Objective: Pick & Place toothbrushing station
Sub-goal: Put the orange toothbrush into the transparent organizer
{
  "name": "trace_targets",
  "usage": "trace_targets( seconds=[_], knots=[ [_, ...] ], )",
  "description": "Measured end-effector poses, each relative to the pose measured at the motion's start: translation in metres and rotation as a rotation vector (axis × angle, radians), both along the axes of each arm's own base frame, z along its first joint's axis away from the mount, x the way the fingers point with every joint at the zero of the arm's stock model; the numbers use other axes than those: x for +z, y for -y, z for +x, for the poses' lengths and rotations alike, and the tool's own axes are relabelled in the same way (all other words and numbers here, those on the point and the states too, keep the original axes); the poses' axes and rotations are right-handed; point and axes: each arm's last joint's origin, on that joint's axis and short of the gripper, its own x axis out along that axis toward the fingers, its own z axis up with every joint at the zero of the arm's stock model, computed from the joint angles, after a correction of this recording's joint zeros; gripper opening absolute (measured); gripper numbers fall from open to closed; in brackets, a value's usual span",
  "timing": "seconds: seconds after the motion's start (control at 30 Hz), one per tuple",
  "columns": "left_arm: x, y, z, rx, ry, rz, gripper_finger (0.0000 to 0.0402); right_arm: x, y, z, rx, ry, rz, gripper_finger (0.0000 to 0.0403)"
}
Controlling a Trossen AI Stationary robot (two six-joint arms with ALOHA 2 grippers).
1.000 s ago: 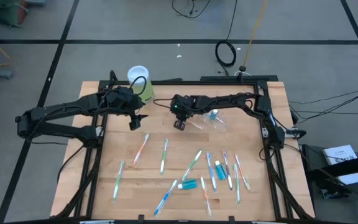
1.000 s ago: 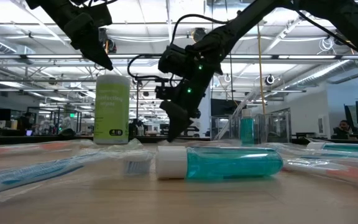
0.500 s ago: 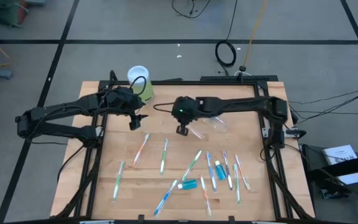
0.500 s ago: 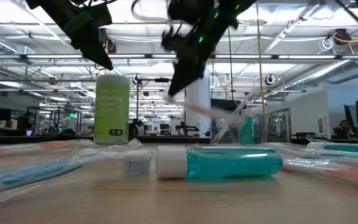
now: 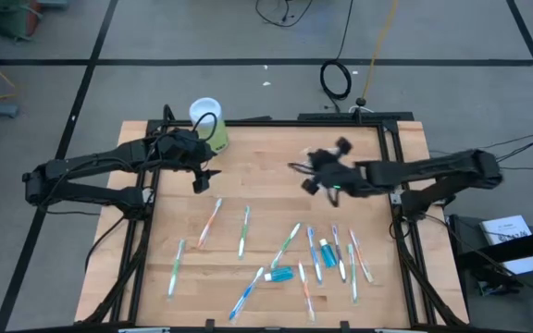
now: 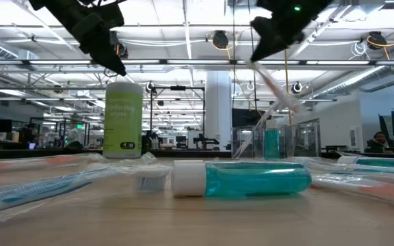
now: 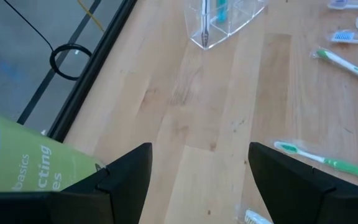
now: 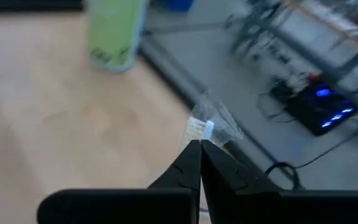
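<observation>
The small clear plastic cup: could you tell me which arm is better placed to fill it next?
Right. The right gripper is shut on a wrapped white toothbrush, raised over the clear cup; the left gripper sits open and empty by the light-green canister.

2 dark, slender jointed arms with black cabling, one showing a small green light.

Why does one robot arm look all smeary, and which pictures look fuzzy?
High view: the right gripper is streaked with motion blur, while the left gripper looks crisp. Right wrist view: the green canister and the room behind are smeared; only the shut fingers pinching a toothbrush are clear. Low view: the near toothpaste tube looks soft.
</observation>
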Motion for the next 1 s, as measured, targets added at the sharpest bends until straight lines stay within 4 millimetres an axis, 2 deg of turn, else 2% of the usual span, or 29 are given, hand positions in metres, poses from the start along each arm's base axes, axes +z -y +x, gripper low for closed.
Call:
trace_targets(
  seconds=[0.2, 0.4, 0.73, 0.9, 1.0],
  knots=[
    [0.001, 0.000, 0.000, 0.001, 0.008, 0.002, 0.0271, -0.026, 0.006, -0.046, -0.069, 0.176, -0.096, 0.0000],
    [0.004, -0.001, 0.003, 0.001, 0.055, 0.018, 0.0271, -0.038, 0.015, -0.067, -0.066, 0.318, -0.269, 0.0000],
    [0.005, -0.001, 0.004, 0.001, 0.065, 0.021, 0.0271, -0.061, 0.018, -0.078, -0.084, 0.286, -0.277, 0.0000],
    [0.005, -0.001, 0.004, -0.003, 0.062, 0.025, 0.0271, -0.064, 0.018, -0.078, -0.095, 0.312, -0.236, 0.0000],
    [0.005, -0.001, 0.004, 0.000, 0.063, 0.023, 0.0271, -0.073, 0.018, -0.078, -0.101, 0.278, -0.192, 0.0000]
  ],
)
